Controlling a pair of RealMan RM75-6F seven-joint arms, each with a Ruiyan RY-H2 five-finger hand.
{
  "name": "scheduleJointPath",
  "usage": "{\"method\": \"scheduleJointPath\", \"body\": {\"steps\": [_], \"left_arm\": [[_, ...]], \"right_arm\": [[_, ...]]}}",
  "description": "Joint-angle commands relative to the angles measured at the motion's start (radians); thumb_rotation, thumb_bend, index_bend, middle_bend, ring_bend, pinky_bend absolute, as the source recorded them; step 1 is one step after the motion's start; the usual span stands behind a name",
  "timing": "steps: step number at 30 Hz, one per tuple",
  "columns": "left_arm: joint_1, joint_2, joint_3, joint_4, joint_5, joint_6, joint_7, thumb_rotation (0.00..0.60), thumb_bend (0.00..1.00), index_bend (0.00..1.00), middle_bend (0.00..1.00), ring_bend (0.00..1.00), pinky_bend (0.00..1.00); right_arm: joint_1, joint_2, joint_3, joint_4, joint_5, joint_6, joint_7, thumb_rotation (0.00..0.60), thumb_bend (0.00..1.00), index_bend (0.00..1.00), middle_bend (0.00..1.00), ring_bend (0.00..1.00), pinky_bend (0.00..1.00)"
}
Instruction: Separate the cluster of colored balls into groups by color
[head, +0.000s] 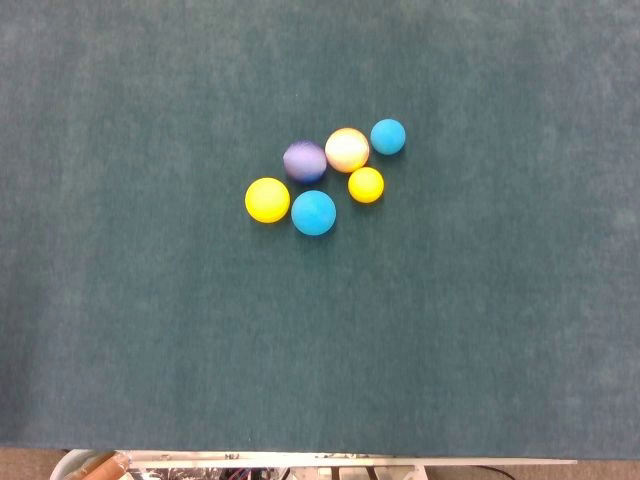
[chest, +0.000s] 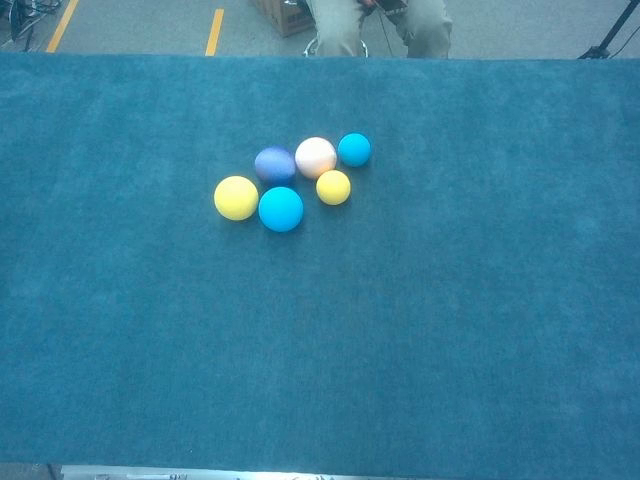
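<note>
Several balls sit clustered near the middle of the teal table (head: 150, 330). A large yellow ball (head: 267, 200) touches a large blue ball (head: 314, 212). Behind them lies a purple ball (head: 304, 161) beside a pale orange ball (head: 347, 150). A small yellow ball (head: 366, 184) sits in front of the orange one, and a small blue ball (head: 388, 136) is at the far right of the cluster. The chest view shows the same cluster: yellow ball (chest: 236, 198), blue ball (chest: 281, 209), purple ball (chest: 274, 164), orange ball (chest: 315, 157). Neither hand shows in either view.
The felt-covered table (chest: 480, 330) stretches wide on every side of the cluster. A seated person's legs (chest: 375, 25) show beyond the far edge. Part of the robot's base (head: 250, 465) shows at the near edge.
</note>
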Motion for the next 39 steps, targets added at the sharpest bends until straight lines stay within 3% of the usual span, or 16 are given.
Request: {"method": "scheduleJointPath", "body": {"steps": [1,23,32,39], "left_arm": [[-0.001,-0.001,0.0,0.001,-0.001,-0.002,0.0,0.6,0.34,0.27,0.27,0.24,0.2],[0.0,0.001,0.002,0.004,0.002,0.002,-0.009,0.6,0.34,0.27,0.27,0.24,0.2],[0.012,-0.003,0.011,0.008,0.009,0.013,-0.013,0.6,0.34,0.27,0.27,0.24,0.2],[0.033,0.004,0.021,0.02,0.016,0.039,-0.029,0.6,0.34,0.27,0.27,0.24,0.2]], "right_arm": [[0.0,0.0,0.0,0.0,0.0,-0.001,-0.003,0.6,0.19,0.49,0.45,0.32,0.32],[0.054,0.039,0.003,-0.041,-0.065,-0.044,-0.019,0.6,0.19,0.49,0.45,0.32,0.32],[0.198,0.097,0.034,-0.157,-0.119,-0.211,-0.073,0.6,0.17,0.45,0.44,0.32,0.32],[0.332,0.1,0.097,-0.247,-0.041,-0.396,-0.147,0.6,0.06,0.41,0.43,0.31,0.32]]}}
